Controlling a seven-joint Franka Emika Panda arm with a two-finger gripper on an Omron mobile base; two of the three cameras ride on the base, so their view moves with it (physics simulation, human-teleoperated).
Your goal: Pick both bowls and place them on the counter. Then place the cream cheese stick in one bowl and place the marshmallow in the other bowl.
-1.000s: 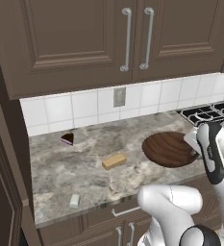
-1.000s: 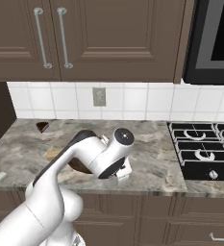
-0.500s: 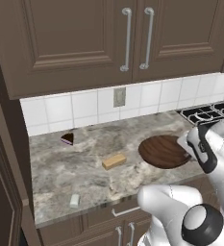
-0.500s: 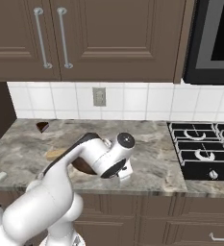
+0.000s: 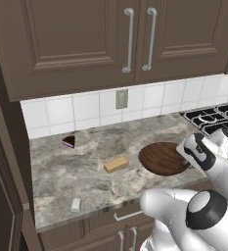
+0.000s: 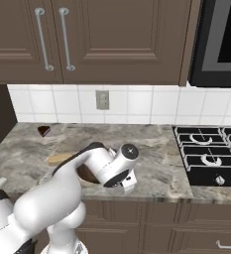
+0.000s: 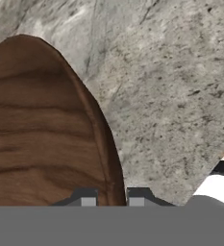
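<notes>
I see the claw [image 7: 111, 196] closed narrow on the rim of the wooden bowl [image 5: 163, 158], held above the counter [image 5: 61, 171]. Cream cheese stick [image 5: 116, 164] lies beside the bowl, long axis slightly diagonal.

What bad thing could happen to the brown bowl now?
The gripper pinches just the thin rim of the wooden bowl, so the bowl could tip or slip when the fingers let go or pull away. The bowl hangs from the gripper above the counter, so a loose grip might let it fall. The cream cheese stick lies close beside the bowl and could get bumped.
</notes>
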